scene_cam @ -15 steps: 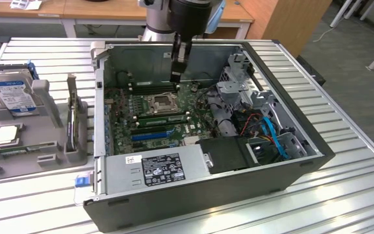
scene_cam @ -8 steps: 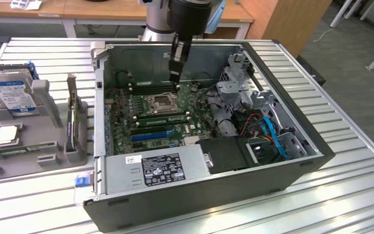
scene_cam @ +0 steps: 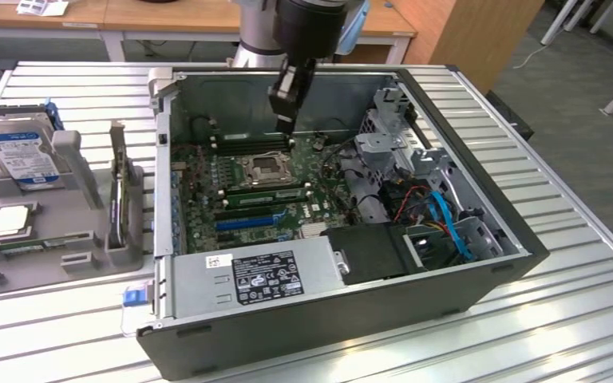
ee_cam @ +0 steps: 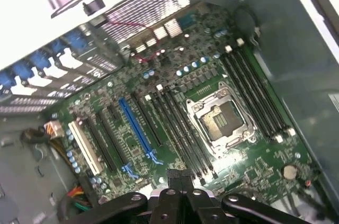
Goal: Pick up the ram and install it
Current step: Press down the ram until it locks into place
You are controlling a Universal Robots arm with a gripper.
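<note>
One closed gripper point(scene_cam: 286, 121) — empty — above the motherboard point(scene_cam: 253, 191) slots

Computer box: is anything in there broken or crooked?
Nothing looks broken, spilled or crooked. The one odd sight is the square socket in the middle of the green board: it sits bare, with nothing fitted in it.
</note>
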